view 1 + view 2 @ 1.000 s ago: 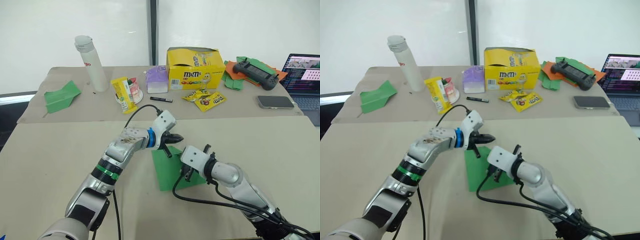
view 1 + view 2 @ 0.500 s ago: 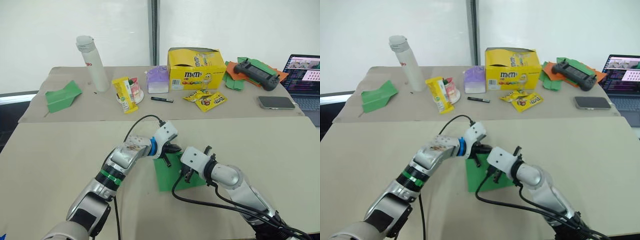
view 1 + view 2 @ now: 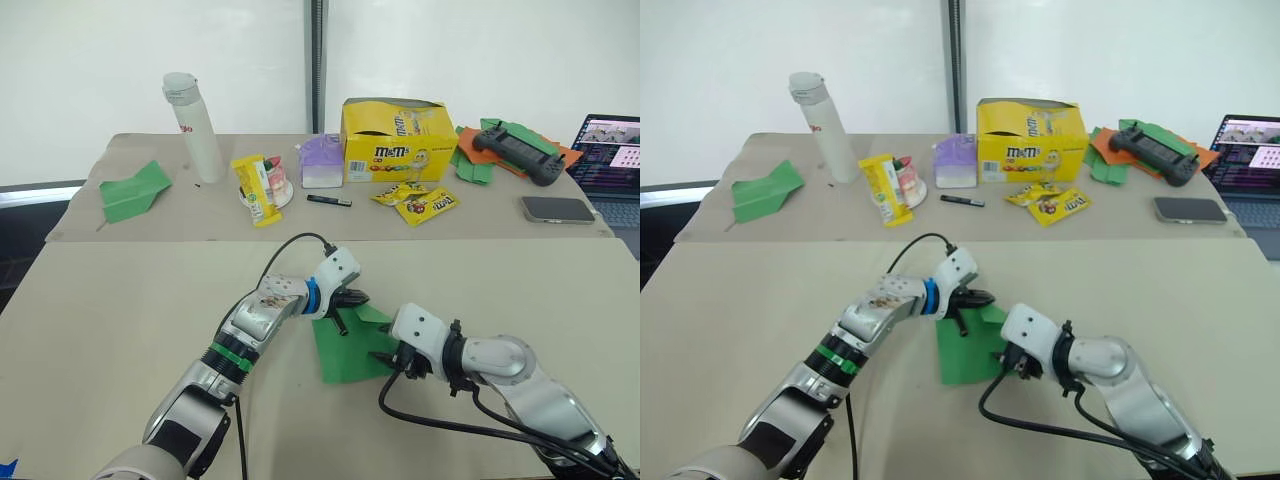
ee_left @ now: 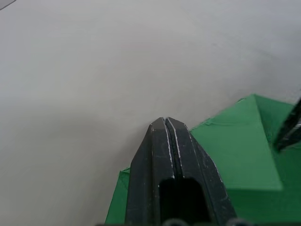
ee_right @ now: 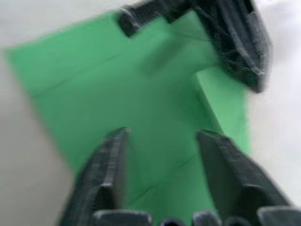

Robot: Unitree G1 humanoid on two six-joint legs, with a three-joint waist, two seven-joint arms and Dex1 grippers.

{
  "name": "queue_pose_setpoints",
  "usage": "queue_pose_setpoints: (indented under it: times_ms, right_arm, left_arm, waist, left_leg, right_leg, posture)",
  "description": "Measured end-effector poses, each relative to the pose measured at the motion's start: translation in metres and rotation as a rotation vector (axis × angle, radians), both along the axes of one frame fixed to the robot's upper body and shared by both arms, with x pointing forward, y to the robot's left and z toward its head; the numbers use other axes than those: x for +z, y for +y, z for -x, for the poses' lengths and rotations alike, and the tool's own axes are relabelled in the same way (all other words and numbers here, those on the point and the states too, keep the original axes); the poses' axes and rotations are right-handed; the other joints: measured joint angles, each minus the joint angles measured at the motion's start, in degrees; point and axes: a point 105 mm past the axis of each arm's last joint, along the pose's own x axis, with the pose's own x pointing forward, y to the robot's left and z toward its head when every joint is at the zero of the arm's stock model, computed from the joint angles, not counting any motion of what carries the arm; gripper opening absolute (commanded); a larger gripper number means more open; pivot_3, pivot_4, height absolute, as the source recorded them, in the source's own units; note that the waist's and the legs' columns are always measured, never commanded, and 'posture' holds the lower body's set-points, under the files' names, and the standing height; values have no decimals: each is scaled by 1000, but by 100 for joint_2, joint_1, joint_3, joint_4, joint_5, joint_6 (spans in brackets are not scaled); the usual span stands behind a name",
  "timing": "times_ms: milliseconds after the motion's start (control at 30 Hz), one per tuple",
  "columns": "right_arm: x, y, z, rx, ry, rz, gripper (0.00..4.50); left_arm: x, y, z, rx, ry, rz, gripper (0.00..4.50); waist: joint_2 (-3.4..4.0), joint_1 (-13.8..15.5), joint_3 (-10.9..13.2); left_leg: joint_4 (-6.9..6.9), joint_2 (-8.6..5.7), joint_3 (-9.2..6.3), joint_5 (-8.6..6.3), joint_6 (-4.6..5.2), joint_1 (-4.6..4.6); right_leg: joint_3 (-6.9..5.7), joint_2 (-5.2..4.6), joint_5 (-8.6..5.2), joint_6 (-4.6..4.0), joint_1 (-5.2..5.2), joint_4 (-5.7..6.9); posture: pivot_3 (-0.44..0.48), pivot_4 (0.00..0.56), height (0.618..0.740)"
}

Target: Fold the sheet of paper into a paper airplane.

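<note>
Beige worktop (image 3: 120, 320) carried the sheet (image 3: 345, 350) near its middle — creased with one corner flap turned in, far from a finished plane; nose and wings remained. Left end effector (image 3: 345, 300), fingers together, pressed its far edge. Right end effector (image 5: 162, 141) hovered, fingers apart — visible from its wrist and from the head.

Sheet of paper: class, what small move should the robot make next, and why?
Probably move the right gripper to the sheet's right edge and close it, keeping the shut left gripper still: its fingers press the sheet of paper near the folded corner, while the open right gripper hovers over the sheet.
</note>
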Motion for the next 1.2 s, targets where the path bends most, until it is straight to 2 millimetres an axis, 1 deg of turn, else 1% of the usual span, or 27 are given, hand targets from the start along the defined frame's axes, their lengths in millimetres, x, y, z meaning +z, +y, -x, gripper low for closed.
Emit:
queue_pose_setpoints:
  times_ms: [33,100,167,200,233,300,367,400,567,700,767,867,933,1000,1100,1200]
  right_arm:
    - [8,1,-4,-23,-2,-54,3380]
    - [28,3,-17,-72,-45,-154,3070]
    - [42,1,-30,-127,-87,-207,2354]
    - [41,-1,-34,-153,-92,-207,2021]
    - [35,-4,-40,-203,-88,-203,1669]
    - [16,-6,-46,-279,-50,-185,982]
    - [-3,-2,-45,-322,5,-183,268]
    - [-8,1,-45,-336,15,-190,34]
    - [-11,4,-49,-380,-1,-208,34]
    - [-15,1,-47,-383,-4,-197,34]
    - [-19,-7,-43,-392,2,-173,34]
    - [-22,-25,-32,-419,14,-158,34]
    - [-23,-37,-24,-433,23,-147,34]
    - [-24,-47,-15,-448,32,-137,34]
    - [-23,-54,-9,-470,41,-159,34]
    - [-16,-54,-13,-480,29,-208,34]
  left_arm:
    - [0,1,0,3,1,2,0]
    - [-1,2,0,7,3,5,0]
    - [-1,0,1,6,4,9,0]
    - [-1,0,2,4,3,10,0]
    - [-1,1,3,5,1,11,0]
    - [1,2,3,6,-5,11,0]
    - [1,4,3,12,-7,9,0]
    - [1,5,3,17,-7,6,0]
    - [0,7,3,29,-5,-1,0]
    - [0,5,3,30,8,0,0]
    - [-1,3,4,28,17,1,0]
    - [-1,2,5,25,28,-1,0]
    - [-2,2,4,23,34,0,0]
    - [-2,1,4,20,38,1,0]
    - [-3,1,3,17,37,3,0]
    - [-2,1,2,20,38,15,0]
  waist:
    - [-2,-6,1]
    - [-1,-16,1]
    - [-1,-12,0]
    - [-1,-11,0]
    - [-2,-7,0]
    - [-1,-11,-1]
    - [-1,-18,-1]
    - [0,-21,-1]
    - [2,-70,-3]
    - [4,-82,-5]
    - [5,-59,-7]
    - [3,-27,-8]
    - [2,-4,-9]
    - [-1,18,-13]
    - [-3,32,-16]
    - [-3,36,-15]
  left_leg:
    - [0,3,-2,0,0,3]
    - [0,2,-9,0,0,7]
    - [-1,1,-13,0,0,7]
    - [-2,0,-14,-1,1,6]
    - [-4,-1,-13,-2,2,4]
    - [-6,-2,-9,-2,3,-8]
    - [-6,-2,-6,-1,1,-19]
    - [-6,-2,-5,-1,0,-18]
    - [-5,-1,-3,1,-2,-2]
    - [-5,-2,-4,1,-2,8]
    - [-5,-4,-3,0,-1,18]
    - [-5,-3,-4,-3,4,28]
    - [-5,-2,-4,-4,6,34]
    - [-5,-2,-5,-5,6,35]
    - [-5,0,-9,-5,5,35]
    - [-4,0,-12,-4,5,30]
  right_leg:
    - [0,2,-11,18,5,-1]
    - [4,1,-11,19,7,0]
    - [2,1,2,-3,7,-1]
    - [1,1,10,-16,6,-1]
    - [0,1,10,-17,3,-2]
    - [7,-1,12,-21,-21,5]
    - [12,-1,14,-23,-41,17]
    - [14,-1,14,-23,-42,20]
    - [12,1,15,-25,-27,20]
    - [9,1,13,-21,-10,16]
    - [1,1,11,-18,11,4]
    - [-4,0,6,-9,34,-9]
    - [-4,-1,-16,27,43,-11]
    - [-4,-2,-21,35,45,-11]
    - [-2,-2,-21,36,45,-11]
    - [1,-2,-21,36,40,-11]
  posture:
    - [0,150,740]
    - [0,150,740]
    - [0,150,740]
    - [0,150,740]
    - [0,150,740]
    - [0,150,740]
    - [0,150,740]
    - [0,150,740]
    - [0,150,740]
    - [0,150,740]
    - [0,150,740]
    - [0,150,740]
    - [0,150,740]
    - [0,150,740]
    - [0,150,740]
    - [0,150,740]
